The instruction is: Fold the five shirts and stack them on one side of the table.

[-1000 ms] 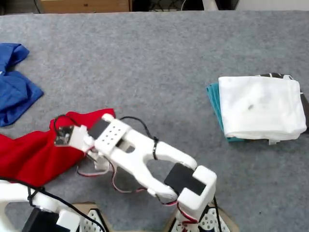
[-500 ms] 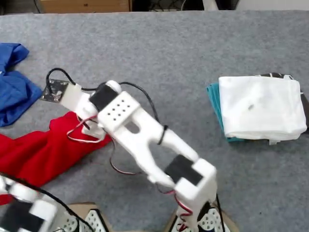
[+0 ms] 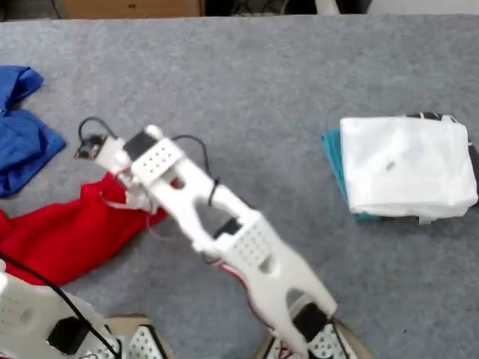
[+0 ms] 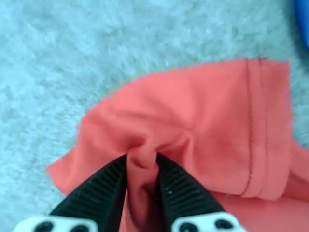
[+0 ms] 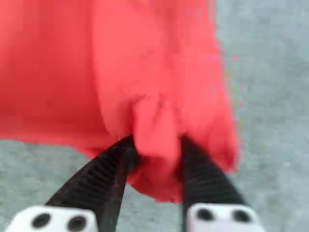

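Red shirt (image 3: 60, 232), unfolded and crumpled, lying at the near left part of the grey-covered table (image 3: 247, 67). Its cloth is gathered into soft ridges; a stitched hem runs along one edge in the left wrist view (image 4: 193, 111).

Left gripper (image 4: 142, 162): the ribbed black fingers (image 4: 108, 181) are closed on a raised pinch of the red cloth, with folds radiating from the grip. Right gripper (image 5: 154, 145): still closing around a bunched fold near an edge of the red shirt (image 5: 96, 63), with bare table just beside it.

In the high view the white right arm (image 3: 224, 224) stretches diagonally from the near edge to the shirt's upper right corner. It covers that corner, so the gripper itself is hidden from above.

Blue shirt (image 3: 26, 146): unfolded, heaped at the far left edge, near the red shirt but apart from it.

Stack at the right side, well apart from the red shirt: a folded white shirt (image 3: 408, 164) on top, a teal shirt (image 3: 333, 157) showing beneath along its left side, and a dark garment (image 3: 423, 116) showing at the far edge.
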